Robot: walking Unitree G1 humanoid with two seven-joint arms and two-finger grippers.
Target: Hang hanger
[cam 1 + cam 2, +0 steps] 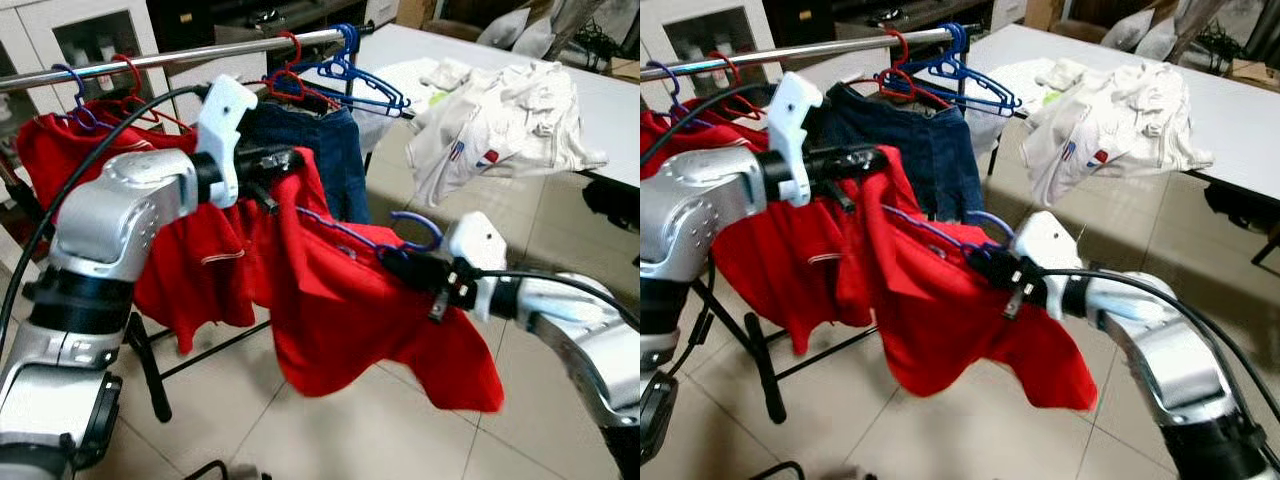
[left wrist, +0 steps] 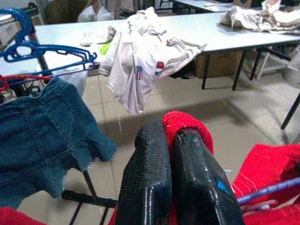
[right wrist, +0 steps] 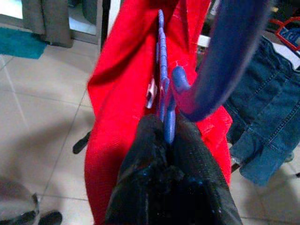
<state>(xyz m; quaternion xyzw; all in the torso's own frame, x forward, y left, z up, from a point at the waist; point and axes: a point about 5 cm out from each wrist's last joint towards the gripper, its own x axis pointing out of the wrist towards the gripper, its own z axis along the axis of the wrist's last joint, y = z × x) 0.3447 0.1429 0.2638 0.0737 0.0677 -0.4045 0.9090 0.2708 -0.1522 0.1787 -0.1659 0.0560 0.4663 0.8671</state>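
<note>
You had the right gripper clamped on the blue hanger at the base of its hook, fingers tight on the plastic. The hanger carried a red shirt, which hung in the air below the rail, not on it. The hook pointed up, just beside the right wrist.

Your left gripper was pinched narrow on a fold of the same red shirt, cloth bulging up between the two fingers. It sat higher than the right gripper, close under the rail, so the shirt stretched between both arms.

On the rail you had other red clothes on hangers at the left end, then a denim piece near the right end. A red hanger and an empty blue hanger hung at that right end, above the denim.

Behind the rack stood a white counter with a white shirt draped over its near edge. Tiled floor below.
</note>
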